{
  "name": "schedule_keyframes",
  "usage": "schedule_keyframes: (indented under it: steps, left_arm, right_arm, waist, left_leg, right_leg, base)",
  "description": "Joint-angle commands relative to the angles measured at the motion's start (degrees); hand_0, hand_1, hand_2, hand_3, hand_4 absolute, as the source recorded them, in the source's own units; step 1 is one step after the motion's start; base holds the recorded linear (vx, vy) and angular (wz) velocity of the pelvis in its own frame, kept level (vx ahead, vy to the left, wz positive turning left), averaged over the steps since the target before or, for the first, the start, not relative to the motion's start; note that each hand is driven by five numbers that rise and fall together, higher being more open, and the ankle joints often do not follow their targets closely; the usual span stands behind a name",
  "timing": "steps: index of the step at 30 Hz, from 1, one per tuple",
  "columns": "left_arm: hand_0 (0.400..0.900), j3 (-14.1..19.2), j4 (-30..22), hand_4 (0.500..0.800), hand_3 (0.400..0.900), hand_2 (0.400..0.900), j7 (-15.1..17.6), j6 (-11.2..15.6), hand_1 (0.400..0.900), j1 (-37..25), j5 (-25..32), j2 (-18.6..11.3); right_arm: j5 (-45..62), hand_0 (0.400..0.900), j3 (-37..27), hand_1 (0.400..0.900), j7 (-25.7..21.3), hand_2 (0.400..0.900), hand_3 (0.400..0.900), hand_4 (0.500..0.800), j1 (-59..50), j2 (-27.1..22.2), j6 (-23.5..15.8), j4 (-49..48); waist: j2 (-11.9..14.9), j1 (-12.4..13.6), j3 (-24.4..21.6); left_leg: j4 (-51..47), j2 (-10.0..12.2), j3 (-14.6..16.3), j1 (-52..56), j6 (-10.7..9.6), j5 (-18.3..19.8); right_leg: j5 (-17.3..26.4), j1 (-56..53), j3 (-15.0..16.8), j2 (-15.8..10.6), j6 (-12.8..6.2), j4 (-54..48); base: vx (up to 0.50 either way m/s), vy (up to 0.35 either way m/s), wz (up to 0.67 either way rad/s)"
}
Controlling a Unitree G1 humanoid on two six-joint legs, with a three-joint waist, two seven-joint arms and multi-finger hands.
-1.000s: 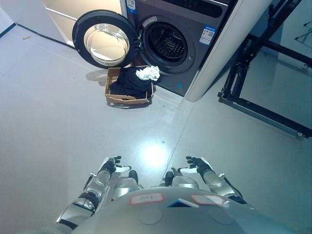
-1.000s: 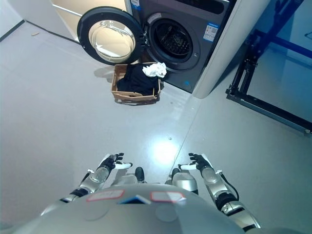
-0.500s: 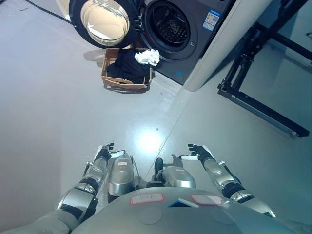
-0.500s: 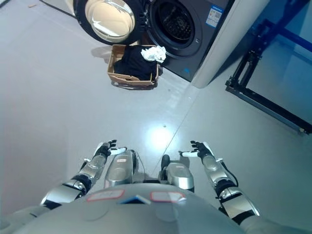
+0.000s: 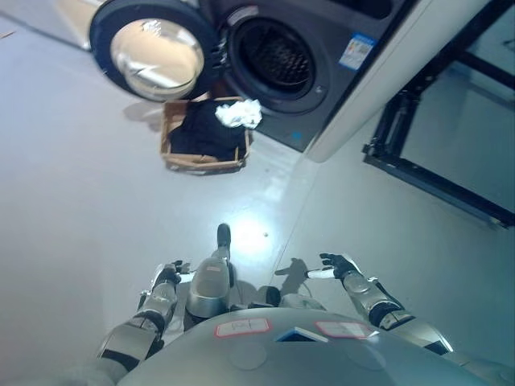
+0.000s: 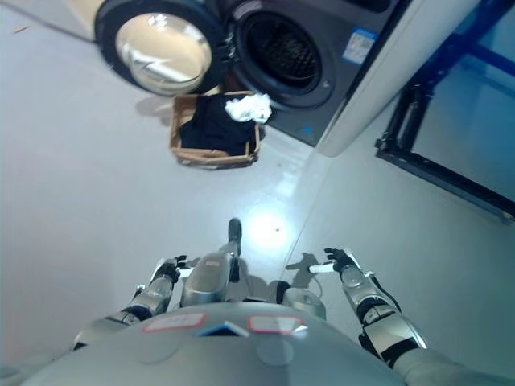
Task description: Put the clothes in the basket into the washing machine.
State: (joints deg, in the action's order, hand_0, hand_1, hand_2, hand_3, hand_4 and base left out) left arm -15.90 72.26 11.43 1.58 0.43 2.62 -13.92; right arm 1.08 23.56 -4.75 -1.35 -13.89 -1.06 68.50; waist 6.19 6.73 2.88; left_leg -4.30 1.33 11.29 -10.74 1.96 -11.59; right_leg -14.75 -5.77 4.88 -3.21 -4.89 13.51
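A brown basket [image 5: 176,158] stands on the grey floor just in front of the dark washing machine [image 5: 326,88]. Black clothes [image 5: 199,134] fill it and a white cloth [image 5: 238,113] lies on its far right corner. The machine's round door [image 5: 150,58] is swung open to the left and the drum [image 5: 276,60] is open. My left hand [image 5: 167,273] and right hand [image 5: 337,265] are low in the view, far short of the basket, both open and empty.
A white cabinet panel [image 5: 378,80] stands right of the machine. A black metal frame [image 5: 438,161] stands on the floor further right. Bare floor lies between me and the basket.
The whole view has shifted as the camera moved; the basket and machine appear a little closer. Both hands sit lower in the view, still open and empty.
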Motion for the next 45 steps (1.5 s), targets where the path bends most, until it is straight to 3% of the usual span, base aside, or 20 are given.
schedule_keyframes:
  steps: [1,3,5,8,9,11,12,14,16,19,21,23,25,29,31,34,38,41,44,45]
  left_arm:
    - [0.900,0.0,-1.5,0.800,0.900,0.900,-0.5,2.1,0.900,-3.5,-0.2,-1.4]
    - [0.900,-0.2,-1.8,0.800,0.900,0.900,-0.5,2.1,0.900,-4.5,0.1,-1.8]
    - [0.900,-0.4,-1.3,0.800,0.900,0.900,-0.5,2.0,0.900,-5.1,0.1,-1.9]
    - [0.900,-1.0,-1.6,0.800,0.900,0.900,-1.0,2.1,0.900,-6.2,-0.1,-2.0]
    - [0.900,-1.3,-1.4,0.800,0.900,0.900,-1.3,2.2,0.900,-6.2,-0.3,-1.7]
    - [0.900,-1.6,-0.7,0.800,0.900,0.900,-1.6,2.3,0.900,-5.9,-0.7,-1.5]
    - [0.900,-3.5,0.2,0.800,0.900,0.900,-3.1,2.2,0.900,-5.9,-2.3,-1.5]
    - [0.900,-2.8,0.9,0.800,0.900,0.900,-2.6,2.5,0.900,-6.0,-2.6,-1.7]
    - [0.900,-2.2,1.1,0.800,0.900,0.900,-2.1,3.1,0.900,-5.5,-3.0,-1.9]
    - [0.900,-0.6,1.9,0.800,0.900,0.900,-1.9,3.2,0.900,-4.3,-3.7,-2.7]
    - [0.900,-0.3,1.6,0.800,0.900,0.900,-1.5,3.7,0.900,-4.1,-3.5,-3.7]
    - [0.900,-0.6,0.6,0.800,0.900,0.900,-1.3,4.0,0.900,-4.2,-3.9,-3.9]
    - [0.900,-1.7,0.1,0.800,0.900,0.900,-0.9,3.9,0.900,-5.4,-4.4,-3.9]
    - [0.900,-5.4,-3.2,0.800,0.900,0.900,0.3,4.1,0.900,-10.1,-4.7,-4.7]
    - [0.900,-6.2,-4.8,0.800,0.900,0.900,1.2,4.7,0.900,-12.1,-4.0,-5.3]
    - [0.900,-6.6,-6.7,0.800,0.900,0.900,2.6,6.2,0.900,-13.9,-1.8,-6.1]
    - [0.900,-7.6,-7.8,0.800,0.900,0.900,5.1,7.2,0.900,-16.8,0.1,-7.0]
    - [0.900,-8.1,-8.3,0.800,0.900,0.900,6.7,7.7,0.900,-19.2,1.5,-7.7]
    - [0.900,-8.1,-10.8,0.800,0.900,0.900,8.4,8.8,0.900,-20.5,3.5,-8.0]
    - [0.900,-8.6,-11.0,0.800,0.900,0.900,8.4,8.8,0.900,-21.1,3.4,-7.9]
  right_arm:
    - [0.2,0.900,-0.3,0.900,-0.2,0.900,0.900,0.800,-0.4,-1.0,-1.2,-2.4]
    - [-0.2,0.900,-0.2,0.900,-0.1,0.900,0.900,0.800,-1.2,-1.1,-1.2,-2.9]
    - [-0.4,0.900,-0.4,0.900,-0.4,0.900,0.900,0.800,-1.2,-1.0,-1.2,-3.2]
    - [0.1,0.900,-1.5,0.900,-1.1,0.900,0.900,0.800,0.0,-1.3,-1.2,-3.6]
    - [0.2,0.900,-1.8,0.900,-1.2,0.900,0.900,0.800,0.2,-1.4,-1.1,-3.4]
    - [-0.1,0.900,-2.4,0.900,-1.5,0.900,0.900,0.800,0.5,-1.6,-1.0,-3.6]
    - [1.9,0.900,-2.5,0.900,-1.9,0.900,0.900,0.800,-9.1,-1.8,0.5,2.9]
    - [0.2,0.900,-3.3,0.900,-2.0,0.900,0.900,0.800,-3.3,-2.2,-0.3,0.8]
    - [-0.2,0.900,-4.4,0.900,-1.9,0.900,0.900,0.800,-2.0,-2.1,-1.1,1.0]
    - [-3.4,0.900,-3.6,0.900,-1.7,0.900,0.900,0.800,-2.5,-2.4,-1.0,2.5]
    - [-4.2,0.900,-2.5,0.900,-1.6,0.900,0.900,0.800,-2.9,-3.5,-1.8,1.2]
    - [-4.1,0.900,-3.0,0.900,-1.9,0.900,0.900,0.800,-3.0,-5.7,-2.8,-0.8]
    - [-3.1,0.900,-3.9,0.900,-2.7,0.900,0.900,0.800,-3.3,-7.5,-3.7,-3.3]
    - [-1.7,0.900,-2.4,0.900,-4.4,0.900,0.900,0.800,-6.7,-10.0,-4.8,-6.5]
    - [-1.7,0.900,-0.6,0.900,-5.9,0.900,0.900,0.800,-9.4,-10.4,-5.3,-7.2]
    - [-2.2,0.900,3.0,0.900,-7.3,0.900,0.900,0.800,-14.7,-11.4,-6.2,-11.3]
    - [-3.7,0.900,7.8,0.900,-9.0,0.900,0.900,0.800,-24.0,-13.6,-6.9,-12.8]
    - [-4.4,0.900,10.9,0.900,-10.7,0.900,0.900,0.800,-31.6,-14.9,-7.0,-13.2]
    - [-6.7,0.900,14.7,0.900,-12.9,0.900,0.900,0.800,-39.1,-16.6,-7.1,-12.1]
    - [-7.7,0.900,14.5,0.900,-14.1,0.900,0.900,0.800,-40.1,-17.0,-6.8,-11.8]
  waist:
    - [1.4,-0.1,-2.9]
    - [-0.4,-1.8,-0.8]
    - [-1.7,-3.4,0.3]
    - [-2.7,-5.9,2.2]
    - [-3.0,-6.5,2.4]
    - [-2.1,-7.7,2.6]
    - [-1.7,-6.8,2.0]
    - [-0.3,-8.3,1.4]
    - [-0.1,-8.9,2.0]
    - [1.2,-8.3,1.6]
    - [1.7,-7.9,1.7]
    - [1.8,-7.6,2.2]
    - [1.6,-8.4,3.8]
    - [0.2,-10.2,7.8]
    - [-0.9,-10.0,9.3]
    - [-2.3,-8.7,11.0]
    - [-2.6,-6.8,13.7]
    - [-1.8,-5.0,15.5]
    - [-0.9,-2.7,17.6]
    - [-1.2,-3.1,17.6]
  left_leg:
    - [1.7,-3.5,-2.9,-4.3,0.5,0.6]
    - [0.7,-3.2,-3.9,0.7,1.8,2.5]
    - [-0.7,-2.8,-5.2,5.3,2.1,3.9]
    - [-0.7,-2.8,-9.4,10.2,1.6,6.2]
    - [-0.7,-2.7,-10.5,11.2,1.4,6.9]
    - [-0.7,-3.2,-12.8,13.8,0.5,9.1]
    - [-0.7,-3.6,-15.0,15.3,0.2,10.4]
    - [-0.7,-4.3,-17.7,16.7,-0.6,12.2]
    - [-0.6,-4.0,-19.8,18.9,-1.3,14.0]
    - [-0.7,-3.4,-23.0,20.3,-2.5,16.0]
    - [-0.2,-2.4,-26.0,19.7,-3.7,16.2]
    - [2.4,-1.5,-27.9,18.0,-4.9,17.0]
    - [5.9,-0.4,-22.8,12.4,-5.7,16.3]
    - [11.1,3.8,-2.3,-0.7,-5.7,11.2]
    - [10.6,3.8,-0.6,-5.0,-6.0,8.4]
    - [6.7,5.6,0.0,-8.1,-6.2,5.2]
    - [5.2,6.8,-2.6,-13.3,-6.8,2.8]
    - [6.5,6.0,-8.5,-18.4,-7.1,2.9]
    - [8.5,3.7,-17.8,-22.9,-7.8,3.8]
    - [8.7,3.9,-16.7,-24.6,-7.8,3.5]
  right_leg:
    - [29.1,-3.1,-2.5,-0.6,-4.96,14.4]
    - [29.9,2.8,-5.4,0.1,-4.41,23.5]
    - [27.8,7.6,-9.0,-1.8,-3.92,27.5]
    - [20.0,14.1,-13.8,-5.3,-2.03,22.1]
    - [20.0,14.9,-14.1,-6.1,-1.85,19.1]
    - [21.3,16.7,-11.6,-7.1,-2.62,9.1]
    - [22.3,15.8,-11.0,-7.3,-3.19,3.5]
    - [24.8,16.8,-4.6,-7.7,-4.40,-6.4]
    - [26.5,15.7,-3.0,-8.6,-5.45,-11.4]
    - [26.5,14.3,-4.4,-9.0,-5.94,-14.3]
    - [24.9,13.9,-2.4,-8.2,-5.50,-12.2]
    - [23.3,13.6,-4.3,-8.3,-5.18,-11.9]
    - [21.5,13.1,-8.6,-9.5,-4.84,-10.8]
    - [19.2,15.6,-16.8,-10.0,-3.73,-8.8]
    - [19.0,19.8,-19.2,-9.3,-3.03,-7.4]
    - [17.9,27.2,-19.9,-7.7,-2.33,-4.0]
    - [17.5,33.9,-20.5,-7.1,-2.15,-1.2]
    - [17.5,39.1,-19.1,-6.4,-1.73,1.0]
    - [17.3,43.1,-17.5,-5.2,-1.55,3.4]
    - [16.7,43.7,-18.1,-5.3,-1.49,3.9]
  base:
    - [0.46,0.252,0.24]
    - [0.44,0.278,0.32]
    - [0.44,0.207,0.44]
    - [0.46,0.021,0.90]
    - [0.47,-0.083,0.83]
    - [0.50,-0.150,0.93]
    - [0.56,-0.186,1.28]
    - [0.55,-0.199,1.27]
    - [0.42,-0.178,0.92]
    - [0.32,-0.224,1.00]
    - [0.27,-0.294,1.47]
    - [0.14,-0.297,1.48]
    - [-0.10,-0.268,1.66]
    - [-0.26,-0.293,1.53]
    - [-0.32,-0.187,0.55]
    - [-0.22,-0.125,0.03]
    - [-0.18,-0.113,-0.03]
    - [-0.11,-0.078,-0.25]
    - [-0.05,-0.066,-0.22]
    - [-0.05,-0.117,0.49]
